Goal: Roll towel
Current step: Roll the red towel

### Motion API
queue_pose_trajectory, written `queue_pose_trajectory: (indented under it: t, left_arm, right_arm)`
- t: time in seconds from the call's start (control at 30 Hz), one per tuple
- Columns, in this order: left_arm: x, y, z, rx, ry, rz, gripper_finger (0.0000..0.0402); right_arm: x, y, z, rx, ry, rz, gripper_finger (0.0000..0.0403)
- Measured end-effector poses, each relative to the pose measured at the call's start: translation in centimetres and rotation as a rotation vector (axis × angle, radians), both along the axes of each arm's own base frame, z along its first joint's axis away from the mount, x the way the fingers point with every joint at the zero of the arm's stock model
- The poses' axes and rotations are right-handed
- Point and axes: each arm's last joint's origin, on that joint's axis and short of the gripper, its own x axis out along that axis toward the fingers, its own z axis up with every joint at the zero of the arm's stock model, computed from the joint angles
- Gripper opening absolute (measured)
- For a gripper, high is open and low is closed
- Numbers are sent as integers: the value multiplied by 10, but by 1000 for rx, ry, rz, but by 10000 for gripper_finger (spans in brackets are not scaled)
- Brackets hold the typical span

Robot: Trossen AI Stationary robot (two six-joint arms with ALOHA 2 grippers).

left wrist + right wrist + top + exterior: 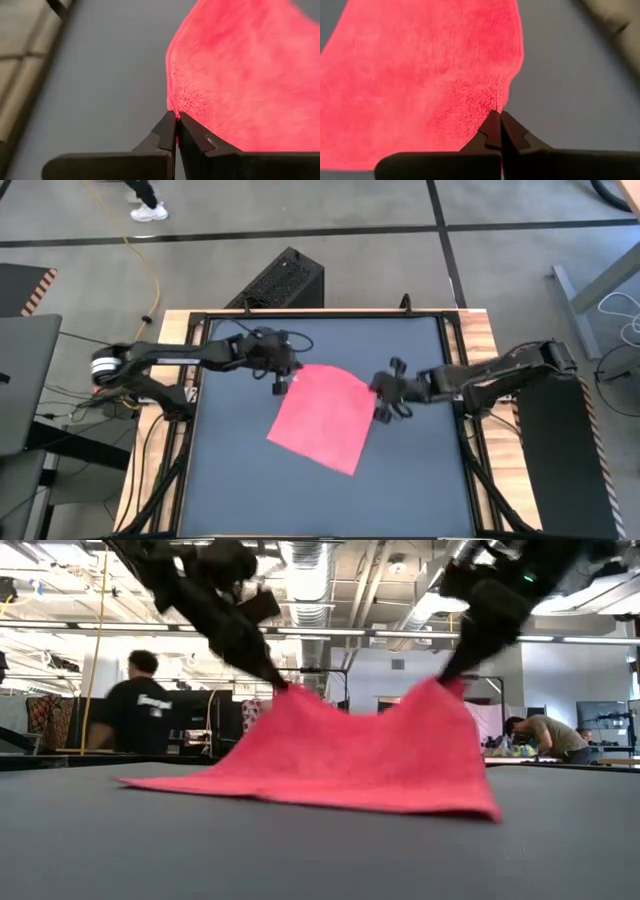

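The towel (322, 417) lay mid-table, its 2 far corners lifted into peaks while the near edge rested on the dark table (420, 490). The left gripper (283, 383) pinched 1 corner, fingers pressed together on the cloth; the right gripper (384, 402) pinched the other likewise. The lift seemed under way. Next, both corners likely needed carrying evenly further up.

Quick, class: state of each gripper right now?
Left gripper: shut on a lifted corner of the towel.
Right gripper: shut on the towel's other lifted corner.
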Motion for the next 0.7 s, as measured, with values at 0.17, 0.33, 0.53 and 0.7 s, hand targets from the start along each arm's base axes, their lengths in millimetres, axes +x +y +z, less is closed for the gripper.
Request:
queue_pose_trajectory:
  t: [0.17,0.33,0.53,0.7]
  left_arm:
    - [-22,-4,34,107,-82,70,0]
    - [-41,-7,58,170,-163,95,0]
    - [-60,-21,70,135,-173,15,0]
    - [-68,-49,72,-8,-173,-165,0]
  right_arm:
    - [10,-30,52,-240,62,110,9]
    - [20,-54,89,-391,107,150,9]
    - [22,-44,99,-408,162,221,9]
    - [15,-5,91,-251,178,302,9]
